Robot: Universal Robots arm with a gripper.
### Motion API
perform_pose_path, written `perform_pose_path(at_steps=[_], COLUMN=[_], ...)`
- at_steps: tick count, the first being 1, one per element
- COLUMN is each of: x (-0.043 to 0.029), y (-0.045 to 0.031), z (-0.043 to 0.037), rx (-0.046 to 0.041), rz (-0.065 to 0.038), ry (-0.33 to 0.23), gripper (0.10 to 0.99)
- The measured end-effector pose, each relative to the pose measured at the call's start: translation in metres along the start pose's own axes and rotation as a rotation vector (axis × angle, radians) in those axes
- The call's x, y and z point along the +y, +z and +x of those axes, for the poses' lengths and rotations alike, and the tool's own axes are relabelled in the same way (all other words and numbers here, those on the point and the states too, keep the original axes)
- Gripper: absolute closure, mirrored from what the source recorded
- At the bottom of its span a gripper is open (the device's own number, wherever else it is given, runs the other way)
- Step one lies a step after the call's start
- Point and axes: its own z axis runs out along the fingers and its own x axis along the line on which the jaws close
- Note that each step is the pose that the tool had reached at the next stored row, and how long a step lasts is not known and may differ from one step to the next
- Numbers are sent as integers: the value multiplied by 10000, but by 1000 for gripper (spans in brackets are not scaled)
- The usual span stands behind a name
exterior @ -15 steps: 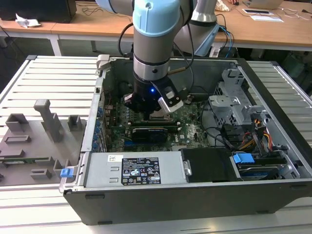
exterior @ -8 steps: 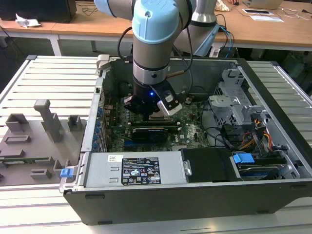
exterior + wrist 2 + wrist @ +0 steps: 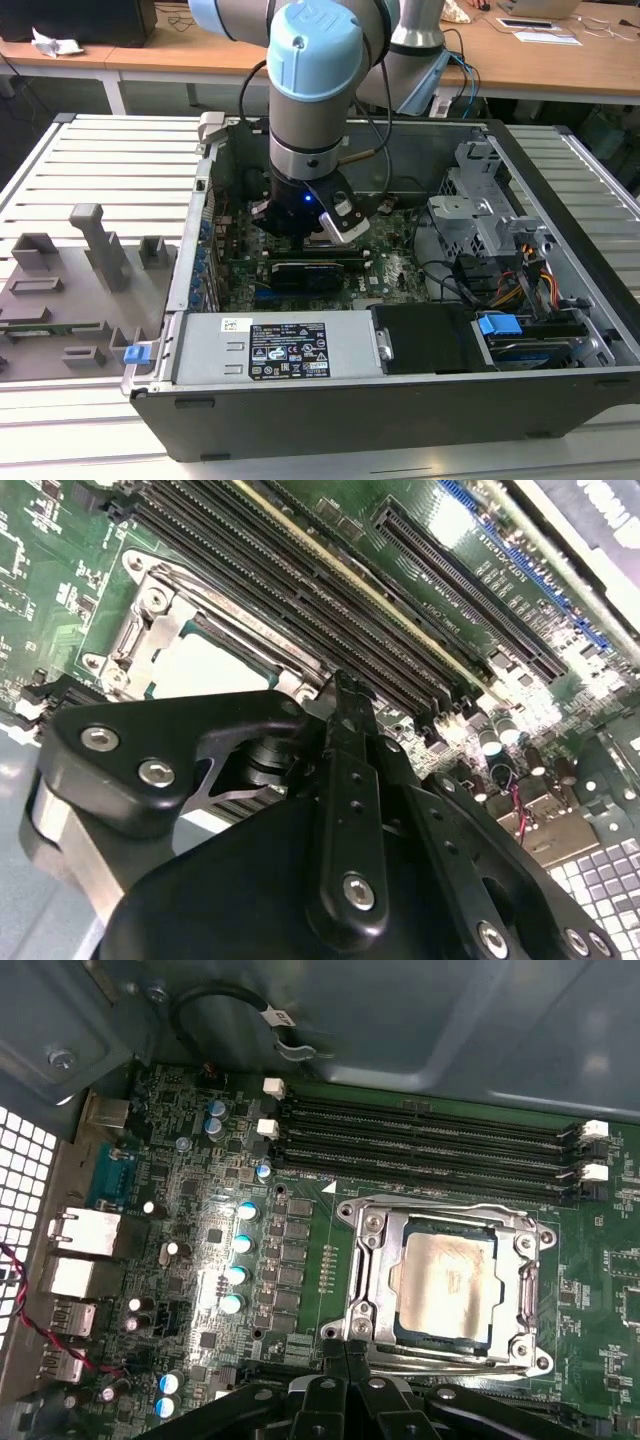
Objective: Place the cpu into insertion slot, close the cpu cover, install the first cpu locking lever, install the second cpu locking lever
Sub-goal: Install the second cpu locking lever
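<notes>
Exterior view: arm body hides the insertion slot (image 3: pixel 445 1285); gripper (image 3: pixel 305 222) low over the motherboard (image 3: pixel 200 1260). First wrist view: cpu (image 3: pixel 445 1282) seated in slot, cpu cover (image 3: pixel 372 1260) closed flat around it. Gripper at 6 o'clock of the slot, fingers (image 3: pixel 345 1355) pressed together, holding nothing, tips at the cover's edge; contact unclear.

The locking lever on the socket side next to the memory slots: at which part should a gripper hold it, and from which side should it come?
Probably the bent end of the locking lever, taken from above, pinching across the wire. The lever lies low against the cpu cover, and the memory slots crowd its outer side, so a sideways approach looks blocked.
</notes>
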Motion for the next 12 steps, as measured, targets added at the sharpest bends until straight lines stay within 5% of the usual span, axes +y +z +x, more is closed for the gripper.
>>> perform_pose_path(at_steps=[12], x=[-10], y=[69], z=[31], rx=[-46], rz=[-371], ry=[-8], gripper=[980])
